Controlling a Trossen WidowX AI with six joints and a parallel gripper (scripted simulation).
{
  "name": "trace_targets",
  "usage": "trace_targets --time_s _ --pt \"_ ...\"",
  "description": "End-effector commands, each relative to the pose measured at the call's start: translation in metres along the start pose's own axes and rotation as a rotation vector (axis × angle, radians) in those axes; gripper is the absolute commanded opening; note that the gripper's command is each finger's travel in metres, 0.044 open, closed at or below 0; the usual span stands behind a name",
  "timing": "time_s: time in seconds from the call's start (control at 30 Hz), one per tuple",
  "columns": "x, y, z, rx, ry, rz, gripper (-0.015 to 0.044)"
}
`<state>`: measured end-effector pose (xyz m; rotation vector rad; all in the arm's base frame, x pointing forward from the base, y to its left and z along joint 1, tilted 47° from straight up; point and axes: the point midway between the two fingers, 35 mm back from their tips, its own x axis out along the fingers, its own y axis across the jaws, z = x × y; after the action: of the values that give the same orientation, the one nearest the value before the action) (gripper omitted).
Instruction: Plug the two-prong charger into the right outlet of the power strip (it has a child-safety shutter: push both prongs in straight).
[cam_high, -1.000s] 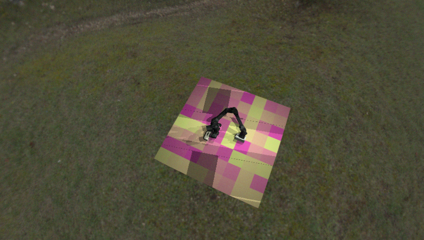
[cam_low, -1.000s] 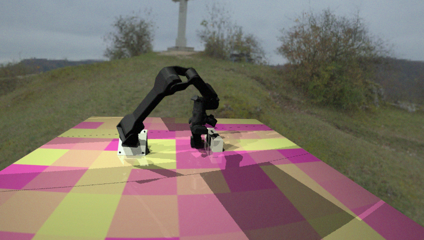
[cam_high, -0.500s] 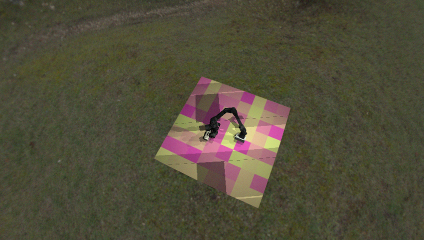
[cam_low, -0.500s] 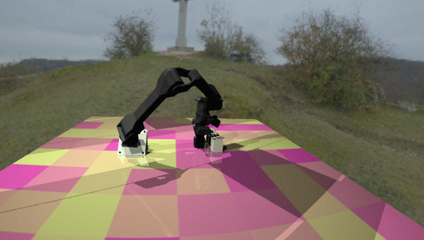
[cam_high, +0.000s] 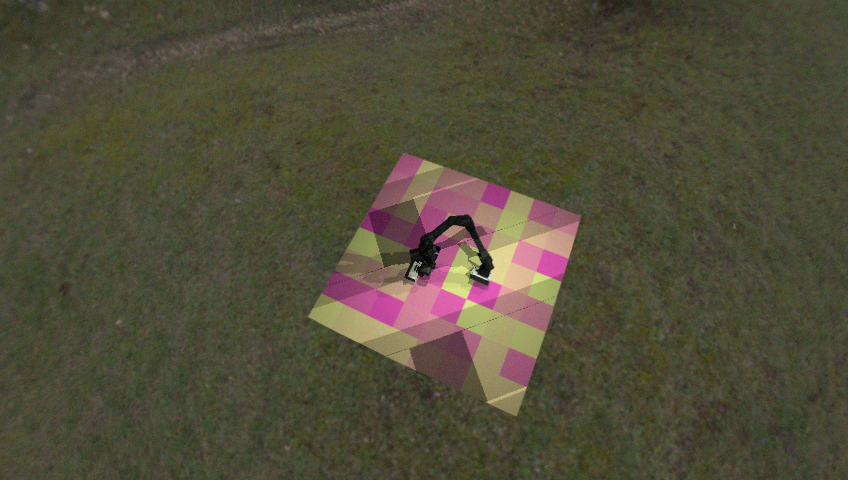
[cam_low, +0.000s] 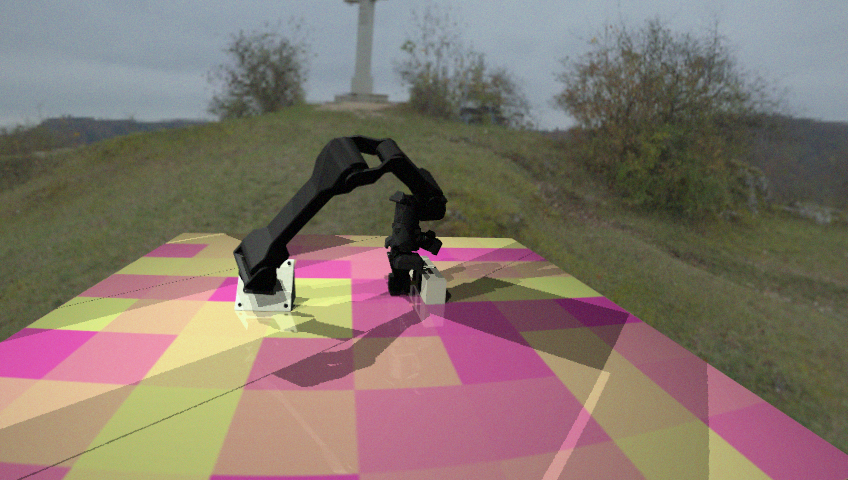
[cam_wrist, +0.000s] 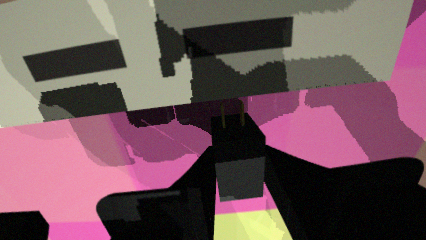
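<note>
The light grey power strip stands on the patterned mat and fills the top of the wrist view. Its face shows two dark rectangular outlets, the left outlet and the right outlet. My gripper is shut on the dark two-prong charger. The two brass prongs point at the strip. Their tips are at its lower edge, below the right outlet and a little short of the face. In the top and exterior views the gripper is low, right beside the strip.
The arm's white base stands on the pink and yellow-green mat. Grass surrounds the mat on all sides. Dark shadows of the arm fall over the strip and the mat.
</note>
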<state>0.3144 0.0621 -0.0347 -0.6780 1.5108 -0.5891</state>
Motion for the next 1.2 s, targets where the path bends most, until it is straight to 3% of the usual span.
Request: trace_targets --time_s 0.0,1.17 --pt "-0.0002 -0.0009 0.0015 -0.004 -0.002 -0.003 0.0000" --pt "-0.0011 -0.0014 0.0083 -0.004 -0.002 -0.003 0.0000"
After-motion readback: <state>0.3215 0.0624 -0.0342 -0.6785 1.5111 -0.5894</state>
